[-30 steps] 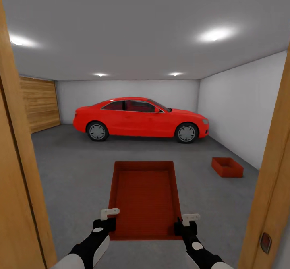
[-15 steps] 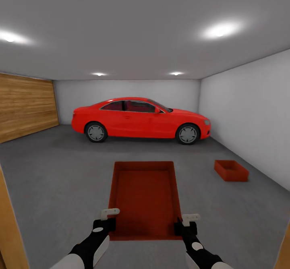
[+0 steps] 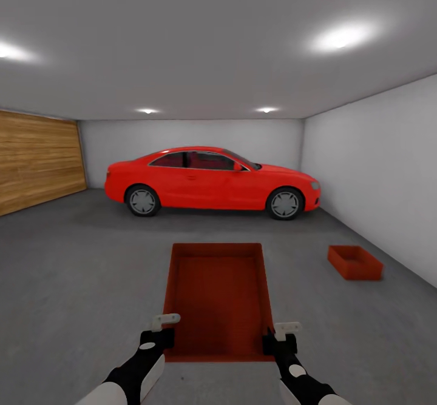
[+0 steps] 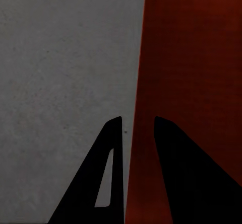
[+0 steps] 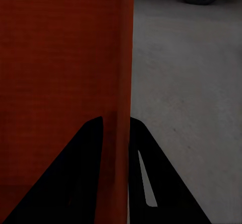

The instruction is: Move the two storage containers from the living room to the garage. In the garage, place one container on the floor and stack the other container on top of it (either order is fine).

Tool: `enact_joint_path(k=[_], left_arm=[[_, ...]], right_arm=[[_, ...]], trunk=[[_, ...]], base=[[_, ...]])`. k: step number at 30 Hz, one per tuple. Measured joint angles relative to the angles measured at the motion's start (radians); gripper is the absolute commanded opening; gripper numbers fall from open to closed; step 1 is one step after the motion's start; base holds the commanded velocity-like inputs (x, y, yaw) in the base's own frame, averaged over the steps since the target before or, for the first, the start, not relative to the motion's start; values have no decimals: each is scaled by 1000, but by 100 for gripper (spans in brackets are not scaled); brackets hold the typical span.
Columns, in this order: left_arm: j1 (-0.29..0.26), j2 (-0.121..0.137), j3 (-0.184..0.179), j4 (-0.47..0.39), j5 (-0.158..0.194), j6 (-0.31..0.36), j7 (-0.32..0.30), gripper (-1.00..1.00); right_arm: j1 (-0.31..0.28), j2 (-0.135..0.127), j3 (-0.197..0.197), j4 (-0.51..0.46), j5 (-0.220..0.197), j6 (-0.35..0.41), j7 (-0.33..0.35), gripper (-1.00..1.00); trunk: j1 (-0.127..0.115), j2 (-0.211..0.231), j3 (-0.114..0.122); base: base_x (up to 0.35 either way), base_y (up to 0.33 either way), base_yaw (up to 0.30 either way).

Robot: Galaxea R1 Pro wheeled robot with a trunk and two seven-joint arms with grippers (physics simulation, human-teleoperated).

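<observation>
While the wooden door (image 3: 36,159) lines the garage's left wall, the left gripper (image 3: 159,331) is pinched onto the near left corner of the carried container (image 3: 217,296), one finger inside and one outside its wall (image 4: 132,183). That bin is red-orange, rectangular, lidless, with smooth walls flaring slightly upward, and is held level over the grey floor (image 3: 79,271). It looks rigid and light, though slick-sided, so thin rim pinches at both near corners seem the sensible hold. Behind it stands the red car (image 3: 211,179). The right gripper (image 3: 285,335) clamps the near right wall (image 5: 121,163) likewise. Further right, the second container (image 3: 355,262) rests on the floor near the white wall (image 3: 376,168).
</observation>
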Motion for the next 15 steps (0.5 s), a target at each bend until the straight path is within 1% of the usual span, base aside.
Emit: enact_joint_path(k=[15], left_arm=[[0,0,1,0,-2,0,-1,-100]], right_arm=[[0,1,0,1,-1,-2,-1,-100]], trunk=[[0,0,0]], base=[[322,0,0]])
